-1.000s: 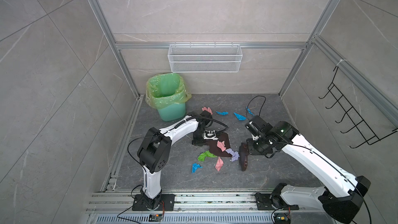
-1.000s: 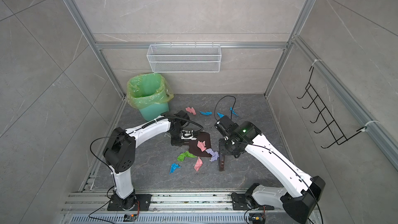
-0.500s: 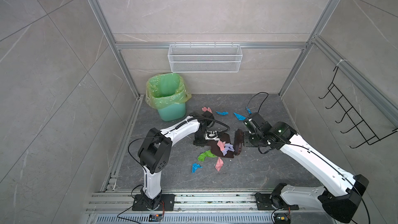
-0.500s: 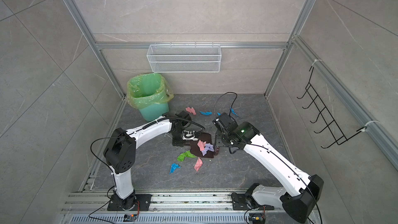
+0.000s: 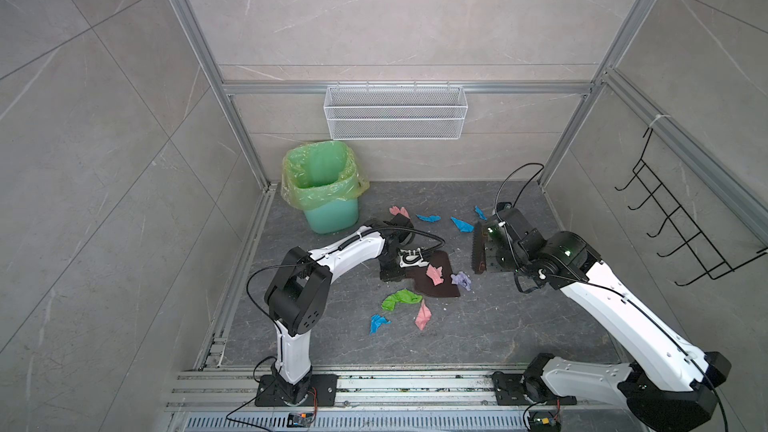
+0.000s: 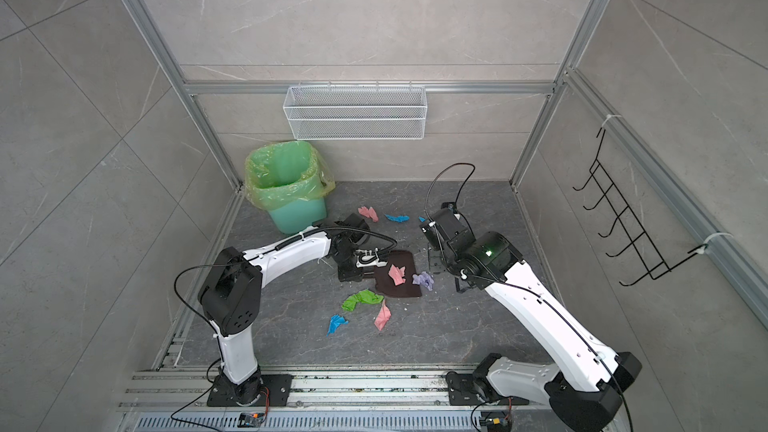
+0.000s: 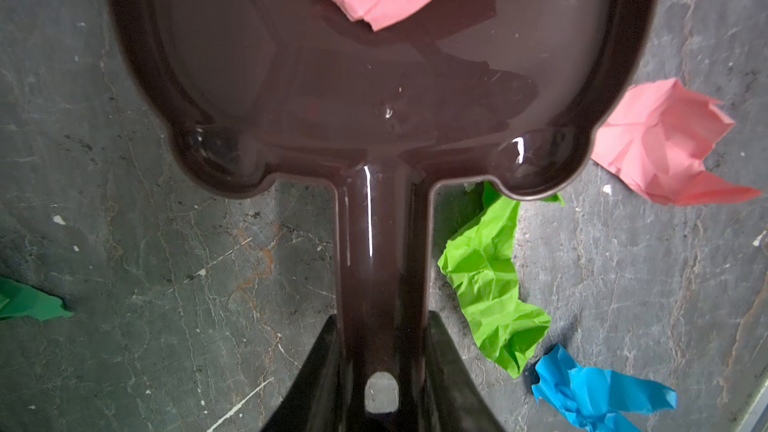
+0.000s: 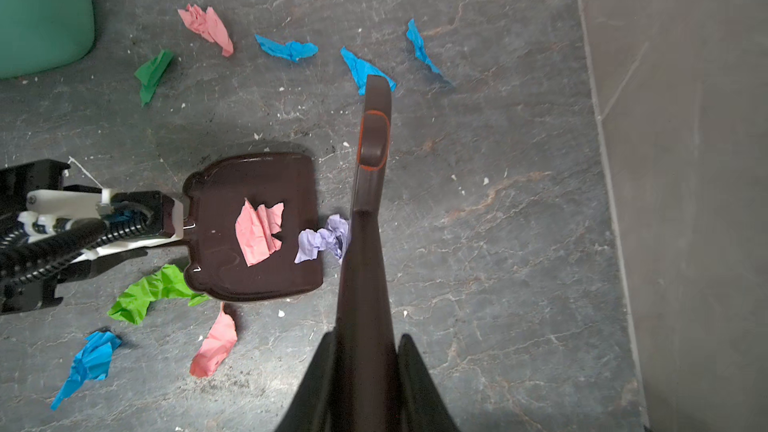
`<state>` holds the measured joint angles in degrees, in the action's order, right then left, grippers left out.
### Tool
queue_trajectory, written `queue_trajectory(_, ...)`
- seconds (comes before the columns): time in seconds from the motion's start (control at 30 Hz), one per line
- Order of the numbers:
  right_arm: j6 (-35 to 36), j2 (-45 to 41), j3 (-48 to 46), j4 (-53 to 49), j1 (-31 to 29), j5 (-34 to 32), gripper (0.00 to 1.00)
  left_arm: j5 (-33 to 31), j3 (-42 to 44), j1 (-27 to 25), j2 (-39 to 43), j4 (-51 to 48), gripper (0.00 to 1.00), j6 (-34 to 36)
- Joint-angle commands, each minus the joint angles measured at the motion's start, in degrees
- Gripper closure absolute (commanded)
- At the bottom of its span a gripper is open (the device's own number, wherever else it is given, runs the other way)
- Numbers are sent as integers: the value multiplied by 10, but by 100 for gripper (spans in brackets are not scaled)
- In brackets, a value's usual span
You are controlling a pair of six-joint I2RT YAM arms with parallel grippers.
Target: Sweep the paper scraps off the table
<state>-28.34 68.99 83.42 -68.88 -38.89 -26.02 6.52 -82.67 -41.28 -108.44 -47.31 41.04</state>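
The left arm point(image 5: 353, 251) rises from the near edge of the table point(image 5: 478, 338), folds at a raised elbow and reaches low toward the middle. The left gripper point(image 7: 380, 326) has its jaws clamped on the dustpan point(image 7: 374, 76) handle. The right arm point(image 5: 602, 305) slants up from the near right corner. The right gripper point(image 8: 365, 338) is closed tight around the brush point(image 8: 370, 201) handle.

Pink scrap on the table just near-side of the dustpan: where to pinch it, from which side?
Pinch the pink scrap across its wider end, the one away from the dustpan, coming straight down: it is a narrow crumpled wedge lying low on the table, bare either side.
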Motion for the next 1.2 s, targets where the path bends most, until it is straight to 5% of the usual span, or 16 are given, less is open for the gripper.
queue_trajectory(0.0,32,-8,34,-12,0,-59,100,26,4,-1,34,19,100,-22)
queue_trajectory(0.27,48,31,38,-72,0,-98,100,11,7,1,30,8,100,-18)
queue_trajectory(0.73,84,90,-58,11,0,98,100,1,-7,1,3,-12,100,-7)
queue_trajectory(1.17,150,98,-33,50,0,244,100,8,18,2,12,21,100,-24)
